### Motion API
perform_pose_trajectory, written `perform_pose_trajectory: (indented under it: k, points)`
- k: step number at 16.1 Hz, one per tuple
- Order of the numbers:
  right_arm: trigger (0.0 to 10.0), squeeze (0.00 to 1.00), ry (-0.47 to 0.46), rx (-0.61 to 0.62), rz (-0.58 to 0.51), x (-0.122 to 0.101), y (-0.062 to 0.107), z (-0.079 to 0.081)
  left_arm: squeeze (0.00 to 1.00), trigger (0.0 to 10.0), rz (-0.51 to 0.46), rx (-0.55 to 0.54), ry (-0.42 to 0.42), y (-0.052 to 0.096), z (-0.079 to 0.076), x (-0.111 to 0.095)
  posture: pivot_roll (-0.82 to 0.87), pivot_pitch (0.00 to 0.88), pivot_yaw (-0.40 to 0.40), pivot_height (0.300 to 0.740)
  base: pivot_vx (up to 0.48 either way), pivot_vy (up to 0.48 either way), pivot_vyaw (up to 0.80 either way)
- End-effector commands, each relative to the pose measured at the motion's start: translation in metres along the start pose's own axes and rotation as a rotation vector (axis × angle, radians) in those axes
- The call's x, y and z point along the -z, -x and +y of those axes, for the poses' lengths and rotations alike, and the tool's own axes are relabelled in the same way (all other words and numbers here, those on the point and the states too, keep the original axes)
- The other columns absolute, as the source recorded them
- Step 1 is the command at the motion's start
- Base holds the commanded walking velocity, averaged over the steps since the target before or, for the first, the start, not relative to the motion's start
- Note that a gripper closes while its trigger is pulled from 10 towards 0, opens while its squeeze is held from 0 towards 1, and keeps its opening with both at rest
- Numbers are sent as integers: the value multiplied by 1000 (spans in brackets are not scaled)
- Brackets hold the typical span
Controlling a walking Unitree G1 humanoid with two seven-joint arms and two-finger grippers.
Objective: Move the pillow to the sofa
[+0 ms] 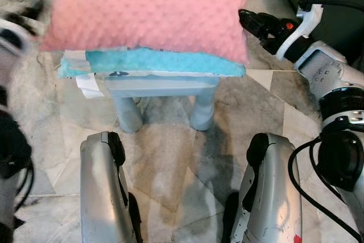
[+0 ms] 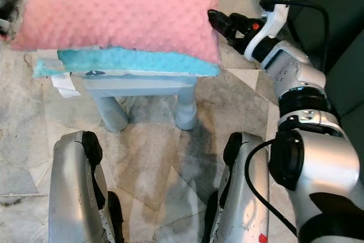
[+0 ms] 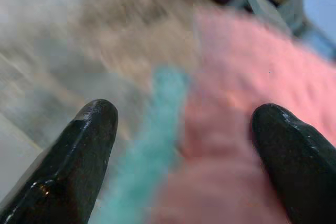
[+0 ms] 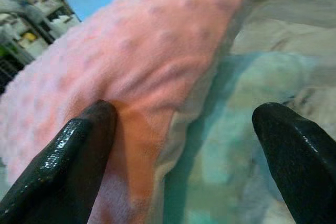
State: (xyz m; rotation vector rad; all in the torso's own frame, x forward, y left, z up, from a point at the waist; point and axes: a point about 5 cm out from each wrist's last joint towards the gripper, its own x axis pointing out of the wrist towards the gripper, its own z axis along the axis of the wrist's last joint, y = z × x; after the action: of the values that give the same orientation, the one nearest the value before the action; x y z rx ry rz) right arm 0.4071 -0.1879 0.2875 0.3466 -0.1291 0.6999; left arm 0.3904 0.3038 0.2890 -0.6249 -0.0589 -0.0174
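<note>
A pink dotted pillow [image 1: 148, 7] lies on top of a teal cushion [image 1: 165, 61], and both rest on a small pale-blue stool [image 1: 162, 86] right in front of me. My right gripper [image 1: 250, 21] is at the pillow's right edge. In the right wrist view it [image 4: 186, 114] is open, its fingers [image 4: 79, 145] spread either side of the pillow's edge [image 4: 147, 66]. My left gripper [image 1: 25, 12], blurred, is at the pillow's left edge. In the left wrist view it [image 3: 184, 111] is open, with the pillow [image 3: 252, 77] and a teal edge [image 3: 163, 108] between the fingers.
A dark sofa-like surface [image 2: 335, 32] fills the far right. The floor is grey marble tile [image 1: 170, 163]. My own silver legs [image 1: 102, 186] stand close to the stool's legs. A white tag [image 1: 88, 83] hangs at the stool's left side.
</note>
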Motion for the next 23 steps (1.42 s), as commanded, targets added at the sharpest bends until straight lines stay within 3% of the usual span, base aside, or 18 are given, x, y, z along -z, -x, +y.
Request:
perform_pose_trajectory:
  k: [1,4,5,8,12,13,14,17,20,23]
  points:
    - [10000,0,-2,-69,-17,-8,-5,8,0,10000,45,44,31,0,-4,2,68,325,10,330,0,0,0]
    - [10000,0,-56,-187,-10,-9,-10,19,0,10000,94,144,95,-6,-21,11,66,331,10,330,0,0,0]
    - [10000,0,-57,-215,8,-7,-11,21,0,10000,129,182,82,-6,-27,13,65,333,10,330,0,0,0]
    - [10000,0,-109,-243,28,-2,-14,24,0,10000,197,261,60,-4,-32,15,66,334,10,330,0,0,0]
    - [10000,0,-54,-232,120,24,-27,34,0,10000,225,331,64,1,-32,10,80,328,5,330,0,0,0]
    - [5882,0,-22,-247,140,31,-32,40,0,3373,234,343,79,2,-30,12,82,324,2,330,0,0,0]
    - [0,0,-16,-260,157,37,-35,43,0,0,231,347,102,4,-28,11,83,324,1,330,0,0,0]
    - [0,0,37,-249,171,42,-32,41,0,0,240,375,104,8,-23,11,78,301,-6,330,0,0,0]
    - [0,0,105,-156,124,32,-27,30,0,0,215,367,101,9,-16,11,69,276,-8,330,0,0,0]
    - [0,0,179,-57,89,29,-17,17,0,0,173,340,39,11,-3,16,59,221,-7,330,0,0,0]
